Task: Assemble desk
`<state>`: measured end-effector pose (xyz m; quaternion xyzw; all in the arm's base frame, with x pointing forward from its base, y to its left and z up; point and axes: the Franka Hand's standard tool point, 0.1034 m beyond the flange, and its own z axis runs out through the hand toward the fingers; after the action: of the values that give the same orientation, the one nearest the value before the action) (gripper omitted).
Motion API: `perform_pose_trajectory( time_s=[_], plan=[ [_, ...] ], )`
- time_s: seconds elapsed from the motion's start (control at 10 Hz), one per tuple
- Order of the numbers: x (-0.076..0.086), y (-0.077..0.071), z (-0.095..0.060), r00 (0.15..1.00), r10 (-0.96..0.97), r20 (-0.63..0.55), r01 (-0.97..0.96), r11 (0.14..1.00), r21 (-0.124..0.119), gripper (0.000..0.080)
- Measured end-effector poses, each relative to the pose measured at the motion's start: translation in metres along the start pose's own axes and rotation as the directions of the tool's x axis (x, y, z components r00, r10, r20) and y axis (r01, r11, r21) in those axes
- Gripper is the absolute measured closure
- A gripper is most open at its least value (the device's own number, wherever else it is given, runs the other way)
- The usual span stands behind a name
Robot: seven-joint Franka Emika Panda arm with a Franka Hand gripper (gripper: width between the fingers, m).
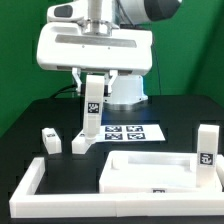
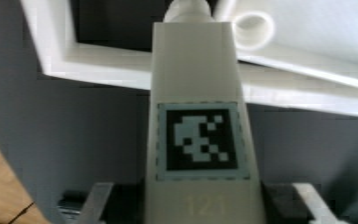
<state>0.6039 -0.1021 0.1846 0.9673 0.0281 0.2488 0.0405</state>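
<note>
Closest to the camera in the exterior view is the border rail (image 1: 30,185), and just behind it the tabletop (image 1: 150,172) lies flat on the surface (image 1: 25,130), rim up. One leg looks attached to it: it stands in the near right corner, so the desk is already begun.

A bit further back, two loose legs sit on the surface. The short leg (image 1: 50,140) is toward the exterior view's left, well apart from the tabletop. The right leg (image 1: 207,147), though, stands upright in the tabletop's near corner on the exterior view's right.

Behind those is the marker board (image 1: 132,131), and next to it the hand (image 1: 92,88) is clamped on the held leg (image 1: 90,115), its fingers on either side of the upper part. The wrist view shows the same leg (image 2: 197,140) tag-up between the fingers. Its lower end is probably clear of the surface, but that's hard to call from this angle.

So there's one leg in hand, two waiting, and a fourth that looks fitted. Three legs are left to fit.
</note>
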Motion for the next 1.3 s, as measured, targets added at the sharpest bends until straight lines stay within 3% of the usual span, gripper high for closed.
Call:
perform_pose_trajectory(
  time_s=[0.3,0.7,0.8,0.9,1.1,1.3],
  plan=[
    [0.036,-0.051,0.008,0.997,0.078,-0.019,-0.077,0.995,0.058,0.0509],
    [0.029,-0.043,0.01,0.997,0.07,-0.012,-0.07,0.996,0.051,0.0509],
    [0.014,-0.025,0.006,0.998,0.058,0.014,-0.058,0.996,0.064,0.0509],
    [0.005,-0.013,0.0,0.994,0.092,0.065,-0.099,0.989,0.111,0.0509],
    [0.0,-0.007,0.005,0.994,0.104,0.044,-0.108,0.99,0.096,0.0509],
    [-0.002,-0.01,0.017,0.993,0.113,-0.036,-0.113,0.994,0.01,0.0509]
  ],
)
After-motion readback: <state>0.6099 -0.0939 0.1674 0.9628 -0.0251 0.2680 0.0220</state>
